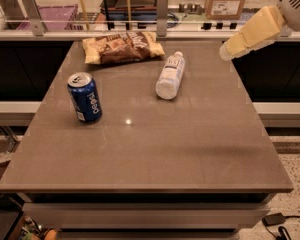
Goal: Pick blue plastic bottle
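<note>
Nearest us, a blue can (84,98) stands by the table's (190,149) left edge. Beyond it, the blue plastic bottle (170,75) lies on its side toward the far edge. Our tool (226,51) hangs over the far right corner; we cannot tell whether it is wide or narrow.

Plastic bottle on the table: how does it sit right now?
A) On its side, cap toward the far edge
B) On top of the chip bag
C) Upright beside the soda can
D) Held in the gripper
A: the plastic bottle lies on its side on the table, cap pointing away, right of the chip bag and apart from the Pepsi can; the gripper hovers at the far right, not touching it.
</note>
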